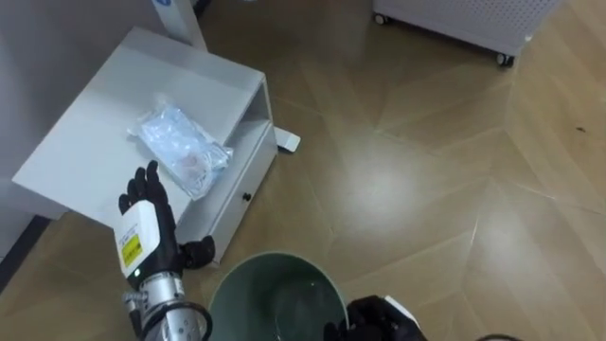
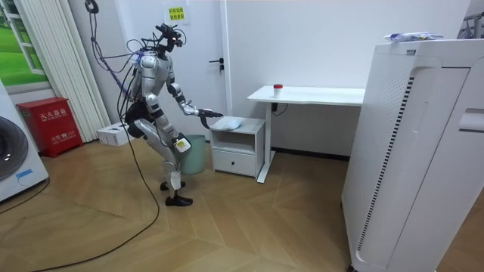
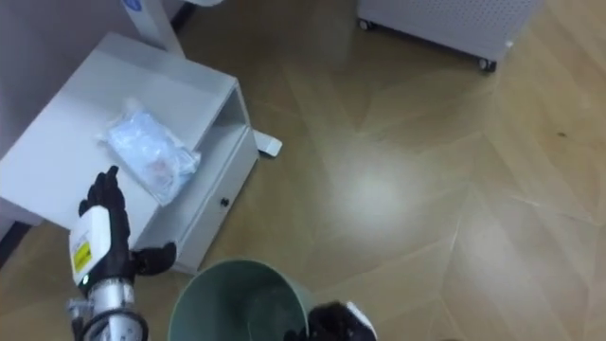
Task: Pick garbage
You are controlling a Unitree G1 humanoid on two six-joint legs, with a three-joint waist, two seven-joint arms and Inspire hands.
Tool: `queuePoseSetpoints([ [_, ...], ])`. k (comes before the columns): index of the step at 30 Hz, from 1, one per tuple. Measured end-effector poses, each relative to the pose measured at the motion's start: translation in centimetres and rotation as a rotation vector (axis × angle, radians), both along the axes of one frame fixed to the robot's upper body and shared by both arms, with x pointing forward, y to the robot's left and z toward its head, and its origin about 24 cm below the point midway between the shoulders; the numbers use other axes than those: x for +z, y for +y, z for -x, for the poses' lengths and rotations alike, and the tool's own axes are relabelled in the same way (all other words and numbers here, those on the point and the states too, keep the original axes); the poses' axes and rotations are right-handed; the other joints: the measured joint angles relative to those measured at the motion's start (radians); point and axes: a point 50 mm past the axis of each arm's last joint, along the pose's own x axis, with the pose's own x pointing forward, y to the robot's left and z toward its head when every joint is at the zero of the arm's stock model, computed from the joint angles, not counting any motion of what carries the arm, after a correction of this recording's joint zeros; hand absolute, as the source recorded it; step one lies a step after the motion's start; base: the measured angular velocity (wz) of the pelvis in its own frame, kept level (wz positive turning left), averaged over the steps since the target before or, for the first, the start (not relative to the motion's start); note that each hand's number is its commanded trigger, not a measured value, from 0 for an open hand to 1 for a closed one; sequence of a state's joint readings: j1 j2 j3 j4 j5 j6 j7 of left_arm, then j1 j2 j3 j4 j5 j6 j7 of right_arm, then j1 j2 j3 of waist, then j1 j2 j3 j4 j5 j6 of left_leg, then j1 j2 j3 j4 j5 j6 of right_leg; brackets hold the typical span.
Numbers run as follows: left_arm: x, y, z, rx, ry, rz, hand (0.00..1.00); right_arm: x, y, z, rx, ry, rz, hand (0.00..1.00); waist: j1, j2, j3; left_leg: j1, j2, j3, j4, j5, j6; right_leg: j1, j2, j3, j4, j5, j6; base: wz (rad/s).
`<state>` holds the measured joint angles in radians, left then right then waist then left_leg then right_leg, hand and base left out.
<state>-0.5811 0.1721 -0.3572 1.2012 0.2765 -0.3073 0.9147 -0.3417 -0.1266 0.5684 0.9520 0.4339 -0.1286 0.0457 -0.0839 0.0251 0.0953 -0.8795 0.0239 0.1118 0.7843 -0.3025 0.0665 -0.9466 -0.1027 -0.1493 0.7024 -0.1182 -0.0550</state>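
A crumpled clear plastic bag (image 1: 185,147) with something pinkish inside lies on top of a low white cabinet (image 1: 85,142). My left hand (image 1: 147,204) hovers just short of the bag's near end, fingers straight and thumb spread, holding nothing. A green waste bin (image 1: 275,294) is held off the floor in front of the cabinet, below me. My right hand (image 1: 379,317) holds the bin's right rim; its fingers are hidden. In the room view I stand beside the cabinet (image 2: 238,147) with my left arm stretched over its top and the bin (image 2: 193,153) at my legs.
The cabinet has an open shelf and a drawer (image 1: 241,189). The foot of the white table's leg stands on the wood floor by its corner. A white wheeled appliance (image 1: 464,24) stands ahead of me, to the right. A white table (image 2: 310,94) stands beside the cabinet.
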Motion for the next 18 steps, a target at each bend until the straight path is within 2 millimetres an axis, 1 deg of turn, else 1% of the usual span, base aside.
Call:
queuePoseSetpoints([
  [1, 0.1, 0.0, -0.1, -0.001, -0.005, 0.000, 0.00, 0.1, 0.1, -0.1, 0.001, -0.003, -0.002, 1.00, -0.001, -0.004, 0.0021, -0.008, 0.003, 0.002, 0.011, -0.005, -0.003, -0.011, 0.001, 0.002, 0.013, -0.006, -0.004, -0.05],
  [8, 0.6, 0.0, -0.4, 0.013, -0.030, -0.002, 0.00, 0.7, 0.6, -0.6, 0.015, -0.020, -0.016, 1.00, -0.022, -0.005, 0.0015, -0.060, 0.020, -0.002, 0.074, -0.030, -0.020, -0.067, 0.010, -0.001, 0.071, -0.033, -0.024, 0.00],
  [13, 1.2, -0.1, -0.8, 0.021, -0.056, -0.007, 0.00, 1.2, 0.9, -0.9, 0.023, -0.042, -0.030, 1.00, -0.024, -0.006, 0.0007, -0.113, 0.035, -0.004, 0.132, -0.052, -0.028, -0.121, 0.018, -0.001, 0.122, -0.048, -0.036, -0.06],
  [16, 1.9, -0.2, -1.4, 0.027, -0.074, -0.016, 0.00, 1.5, 1.0, -1.2, 0.024, -0.050, -0.032, 1.00, -0.023, -0.006, 0.0006, -0.149, 0.037, -0.006, 0.178, -0.067, -0.032, -0.157, 0.020, -0.001, 0.164, -0.061, -0.044, -0.04],
  [18, 2.2, 0.0, -1.5, 0.029, -0.082, -0.035, 0.00, 1.7, 1.1, -1.5, 0.029, -0.051, -0.030, 1.00, -0.019, -0.006, 0.0005, -0.164, 0.052, -0.009, 0.209, -0.081, -0.036, -0.168, 0.034, -0.001, 0.182, -0.064, -0.048, -0.14],
])
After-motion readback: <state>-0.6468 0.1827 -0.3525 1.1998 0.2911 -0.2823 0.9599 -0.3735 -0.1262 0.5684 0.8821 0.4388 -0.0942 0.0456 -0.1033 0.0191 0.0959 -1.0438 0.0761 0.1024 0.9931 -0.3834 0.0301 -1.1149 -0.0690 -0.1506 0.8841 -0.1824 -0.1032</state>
